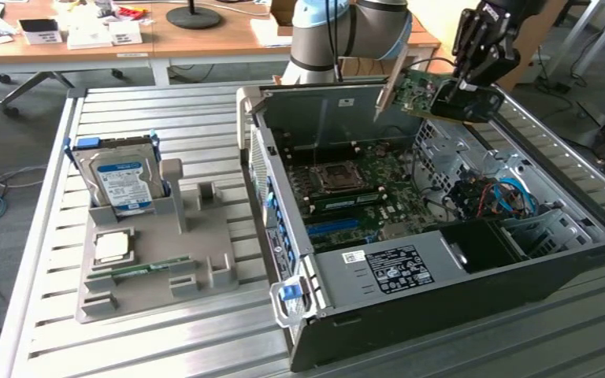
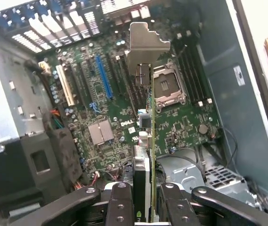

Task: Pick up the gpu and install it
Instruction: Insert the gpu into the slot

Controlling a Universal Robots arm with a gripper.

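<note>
My gripper (image 1: pixel 469 88) is shut on the gpu (image 1: pixel 421 88), a green-backed card with a silver end bracket, and holds it in the air above the back corner of the open computer case (image 1: pixel 554 260). In the wrist view the gpu (image 2: pixel 150 136) stands edge-on between my black fingers (image 2: pixel 119 202), and its bracket points down toward the motherboard (image 2: pixel 110 94). The long blue slot (image 2: pixel 104 75) lies beside the card's line, apart from it. The card is well clear of the motherboard (image 1: pixel 355 189).
A grey fixture tray (image 1: pixel 213 236) on the slatted table holds a silver hard drive with a blue label (image 1: pixel 124 177), a processor chip (image 1: pixel 113 248) and a narrow memory stick (image 1: pixel 139 268). Blue cables (image 1: pixel 513 197) and a silver-grey power supply (image 1: pixel 397 268) sit inside the case. A wooden desk (image 1: pixel 176 39) stands behind.
</note>
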